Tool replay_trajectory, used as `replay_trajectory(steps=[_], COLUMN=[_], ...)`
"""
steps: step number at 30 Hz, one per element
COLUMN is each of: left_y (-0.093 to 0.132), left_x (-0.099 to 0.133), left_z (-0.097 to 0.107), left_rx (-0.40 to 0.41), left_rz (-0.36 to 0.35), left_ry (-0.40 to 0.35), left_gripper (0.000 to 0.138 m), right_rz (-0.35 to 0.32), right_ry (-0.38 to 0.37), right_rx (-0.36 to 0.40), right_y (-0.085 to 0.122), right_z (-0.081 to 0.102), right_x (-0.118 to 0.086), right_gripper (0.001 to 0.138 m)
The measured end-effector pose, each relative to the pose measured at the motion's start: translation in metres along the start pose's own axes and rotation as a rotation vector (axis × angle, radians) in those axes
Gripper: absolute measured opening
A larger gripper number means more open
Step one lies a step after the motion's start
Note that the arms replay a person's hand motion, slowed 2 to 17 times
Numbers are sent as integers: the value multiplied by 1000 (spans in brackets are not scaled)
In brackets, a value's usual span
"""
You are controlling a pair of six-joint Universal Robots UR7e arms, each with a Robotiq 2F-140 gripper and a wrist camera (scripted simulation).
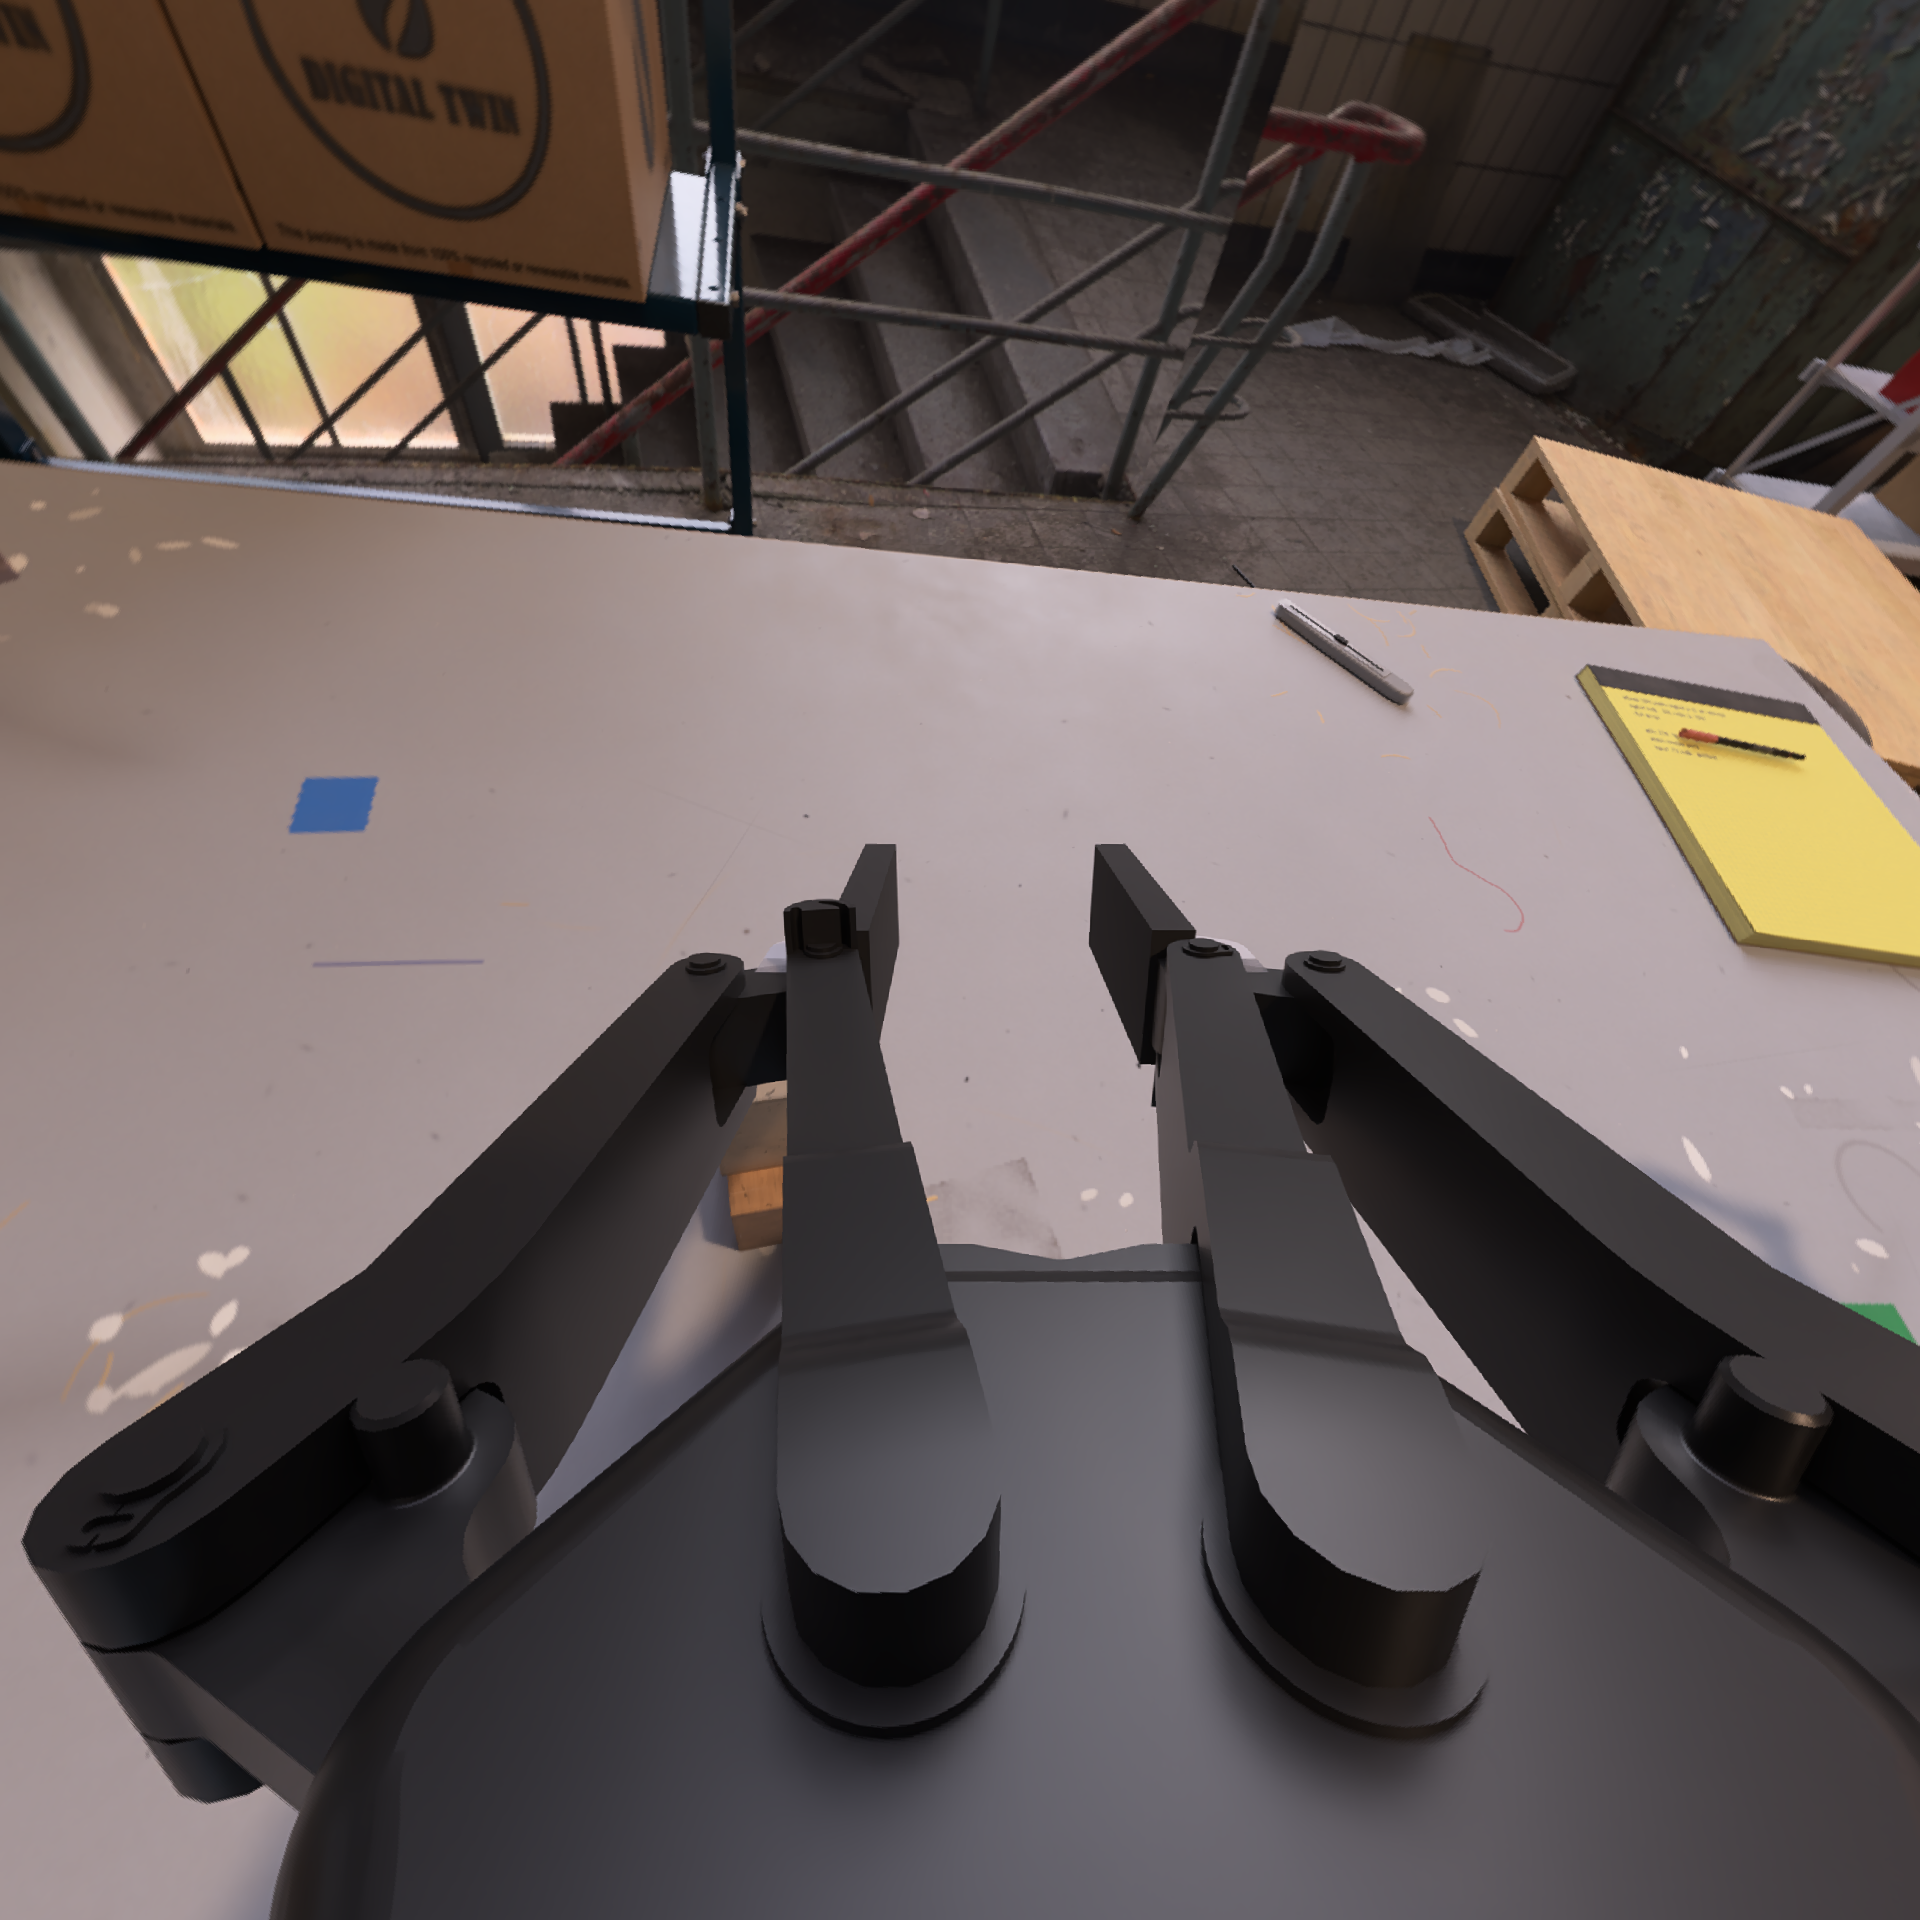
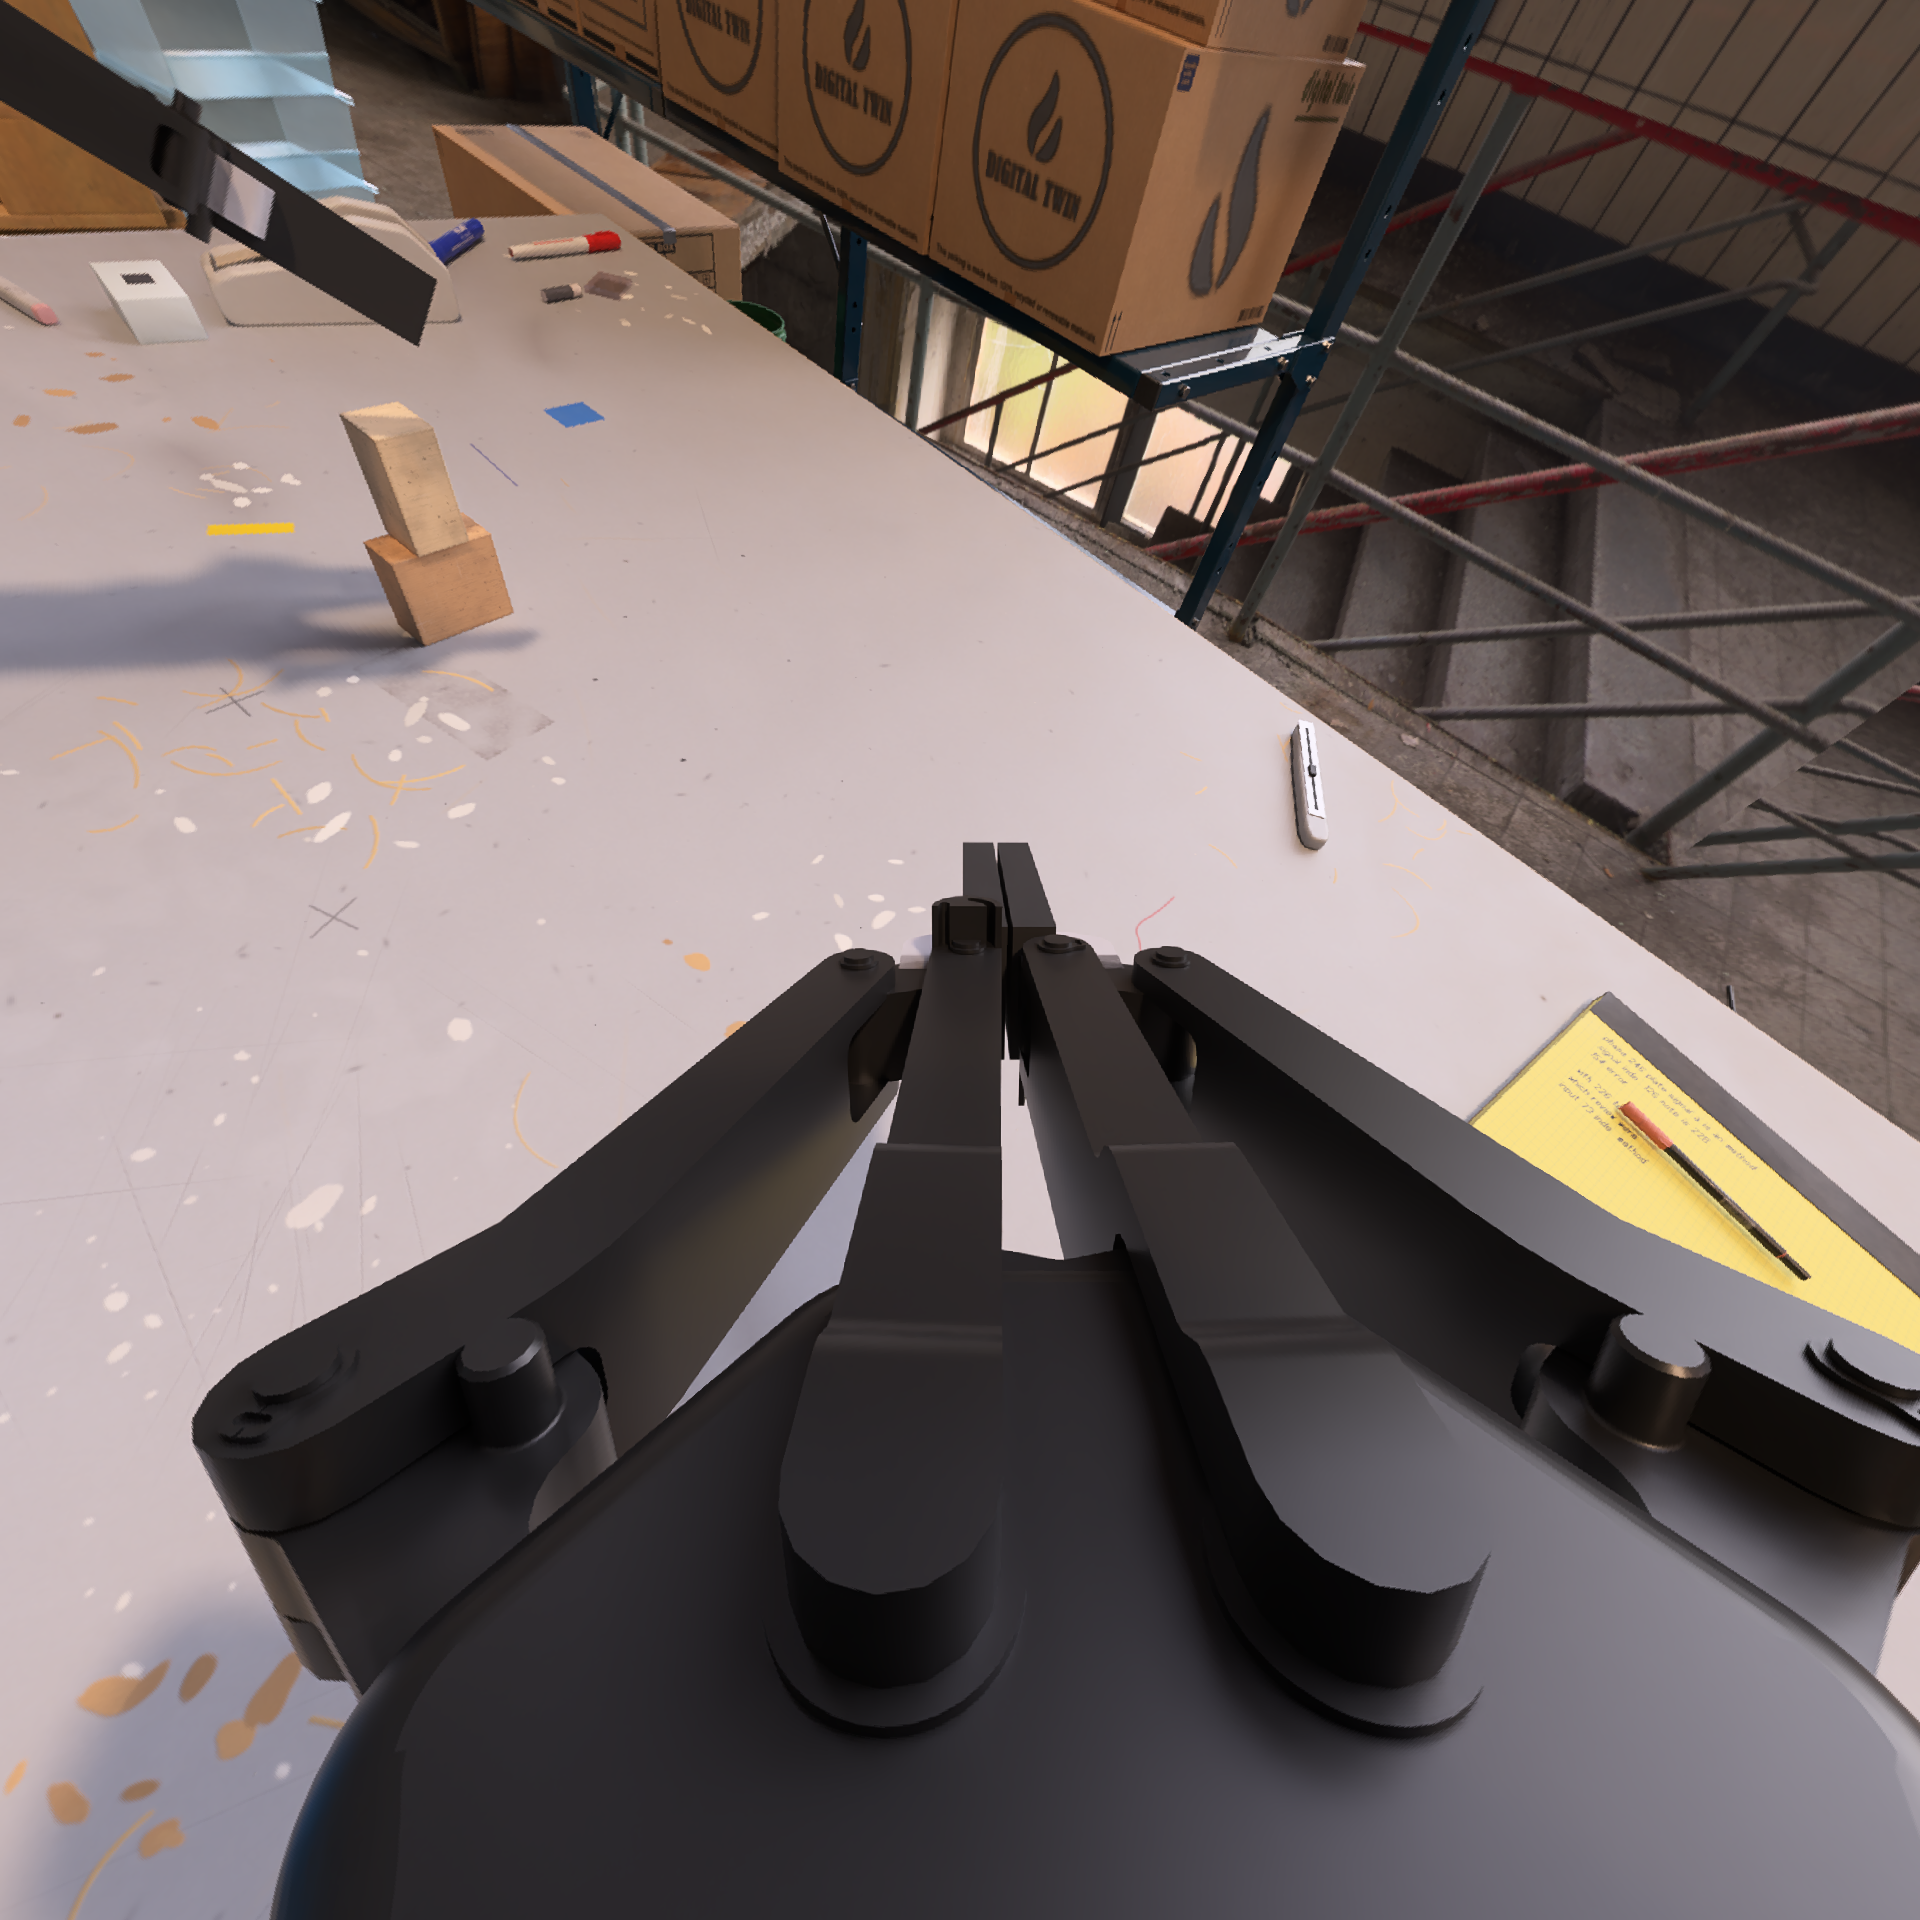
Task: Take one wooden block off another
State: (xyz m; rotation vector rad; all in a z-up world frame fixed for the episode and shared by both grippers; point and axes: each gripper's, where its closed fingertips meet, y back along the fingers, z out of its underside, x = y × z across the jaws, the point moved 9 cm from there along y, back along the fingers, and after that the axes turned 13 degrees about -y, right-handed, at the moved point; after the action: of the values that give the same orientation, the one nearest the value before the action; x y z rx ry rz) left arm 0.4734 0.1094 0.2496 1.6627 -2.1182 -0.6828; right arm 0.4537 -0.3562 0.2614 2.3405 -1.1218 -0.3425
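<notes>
Grey paint-flecked tabletop [image 2: 790, 644] is lying under us, with the pale tall wooden block [image 2: 405, 478] sitting on the squat tan wooden block [image 2: 442, 587] at ten o'clock in our right wrist view. Our left gripper [image 1: 992, 904] is hanging with fingers apart and empty, both blocks peeking behind its linkage at seven o'clock. Our right gripper [image 2: 1000, 883] is pressing its fingertips together on nothing.

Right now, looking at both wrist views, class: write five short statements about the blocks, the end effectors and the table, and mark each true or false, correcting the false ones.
1. The upper block sits on the lower block. True.
2. The right end effector is open. False: its fingers are shut together, holding nothing.
3. The left end effector grips a block. False: it is open and empty.
4. A pencil lies on the yellow pad. True.
5. The blue square lies under the blocks. False: it lies apart, on bare table.
</notes>
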Motion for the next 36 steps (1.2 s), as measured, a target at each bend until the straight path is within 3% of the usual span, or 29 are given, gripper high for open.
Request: replay_trajectory(steps=[14, 36], left_y=[5, -10], left_x=[-28, -45], left_z=[19, 34], left_rx=[-17, -129], left_rz=[-48, -60], left_ry=[153, 204], left_gripper=[56, 56], right_rz=[4, 7], right_ry=[-5, -3], right_rx=[0, -7], right_y=[1, 2], right_z=[1, 2], right_x=[1, 1], right_gripper=[1, 1])
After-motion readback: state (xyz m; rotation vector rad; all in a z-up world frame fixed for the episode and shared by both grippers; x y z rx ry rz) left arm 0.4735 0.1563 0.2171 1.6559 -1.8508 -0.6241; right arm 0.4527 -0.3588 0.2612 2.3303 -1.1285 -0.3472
